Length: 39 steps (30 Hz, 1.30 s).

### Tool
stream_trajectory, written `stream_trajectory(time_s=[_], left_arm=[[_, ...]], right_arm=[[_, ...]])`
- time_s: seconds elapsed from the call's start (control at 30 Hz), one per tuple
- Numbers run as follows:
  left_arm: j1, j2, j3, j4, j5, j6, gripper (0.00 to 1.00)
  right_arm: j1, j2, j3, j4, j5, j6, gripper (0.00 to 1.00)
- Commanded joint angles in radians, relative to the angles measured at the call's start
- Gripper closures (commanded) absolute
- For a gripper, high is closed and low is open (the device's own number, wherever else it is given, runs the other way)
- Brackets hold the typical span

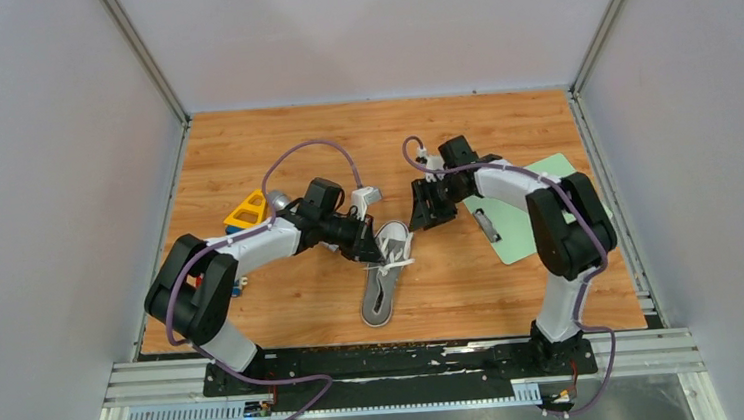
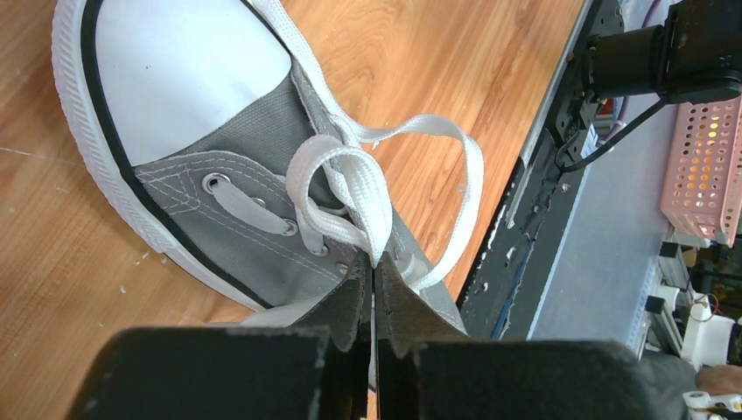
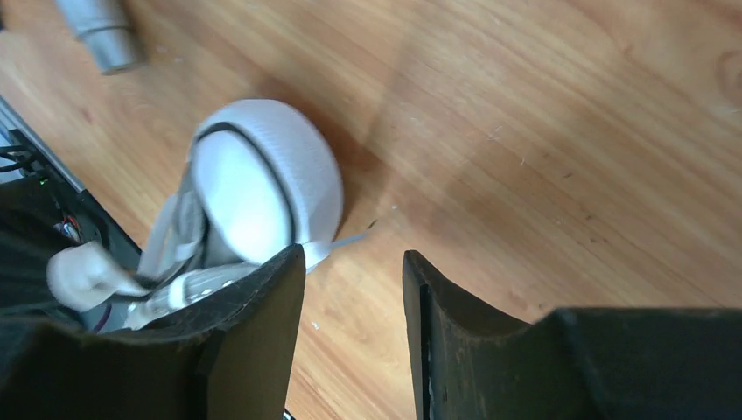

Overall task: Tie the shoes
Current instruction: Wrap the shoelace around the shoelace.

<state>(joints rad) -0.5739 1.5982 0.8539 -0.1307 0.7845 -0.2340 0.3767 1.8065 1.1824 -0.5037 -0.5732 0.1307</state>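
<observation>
Where the left gripper [image 2: 374,269] is pinched shut on the long white lace [image 2: 354,179] above the eyelets, the small grey canvas sneaker [image 1: 382,287] lies mid-way across the wooden table [image 1: 495,291]. Its long axis runs near-to-far, toe away. The right gripper [image 3: 354,262], partly open and empty, hangs just to the right of the toe. The left arm is nearer.

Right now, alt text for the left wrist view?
The left jaws are shut on a white lace looped over the front of a grey sneaker with a white toe cap. The shoe lies on a wooden table.
</observation>
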Motion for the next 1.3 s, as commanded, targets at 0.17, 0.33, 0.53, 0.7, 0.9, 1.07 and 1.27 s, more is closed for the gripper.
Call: stream_trajectory(time_s=[0.17,0.33,0.53,0.7,0.9,1.07,1.27], left_arm=[[0.006,-0.044,0.001,0.044,0.025,0.035,1.0],[0.005,-0.044,0.0,0.045,0.025,0.035,1.0],[0.005,-0.052,-0.003,0.046,0.019,0.035,1.0],[0.005,-0.055,-0.005,0.047,0.022,0.036,1.0],[0.005,-0.051,-0.004,0.049,0.026,0.038,1.0],[0.006,-0.045,-0.003,0.051,0.031,0.037,1.0],[0.005,-0.047,-0.005,0.057,0.058,0.047,1.0]], right_arm=[[0.013,0.151,0.081,0.004,-0.155,0.096,0.6],[0.011,0.169,0.088,0.024,-0.285,0.088,0.71],[0.007,0.182,0.077,0.043,-0.317,0.112,0.66],[-0.009,0.211,0.081,0.075,-0.387,0.15,0.64],[-0.021,0.254,0.088,0.094,-0.411,0.165,0.78],[-0.032,0.227,0.077,0.097,-0.388,0.146,0.98],[-0.082,0.064,0.073,0.097,-0.377,0.095,1.0]])
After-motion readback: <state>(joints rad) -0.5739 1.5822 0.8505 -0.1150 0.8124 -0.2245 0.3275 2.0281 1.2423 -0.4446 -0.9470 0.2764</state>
